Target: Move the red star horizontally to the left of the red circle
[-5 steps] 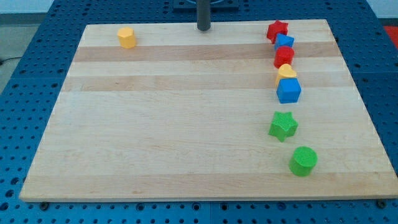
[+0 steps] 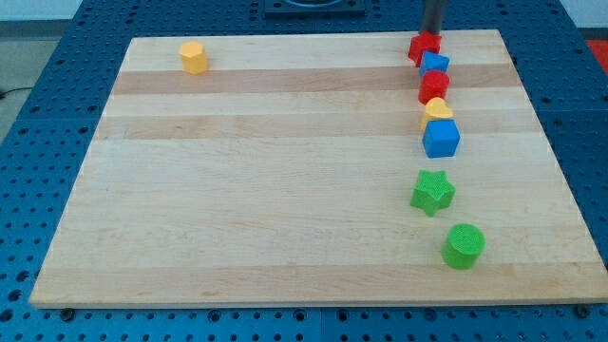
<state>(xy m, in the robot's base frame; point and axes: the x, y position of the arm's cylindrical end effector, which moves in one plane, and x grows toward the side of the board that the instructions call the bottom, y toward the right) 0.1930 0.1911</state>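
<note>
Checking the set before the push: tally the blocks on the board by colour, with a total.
Red: 2, star and circle
Blue: 2, small one and cube
Yellow: 2, hexagon and heart
Green: 2, star and circle
Total: 8

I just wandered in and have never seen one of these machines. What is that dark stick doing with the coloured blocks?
The stick is the arm's pushing rod. My tip sits at the view's top edge of the wooden board, right behind the red star. The star heads a crowded column: a small blue block, the red circle, a yellow block and a blue cube. The star is not yet left of the circle.
</note>
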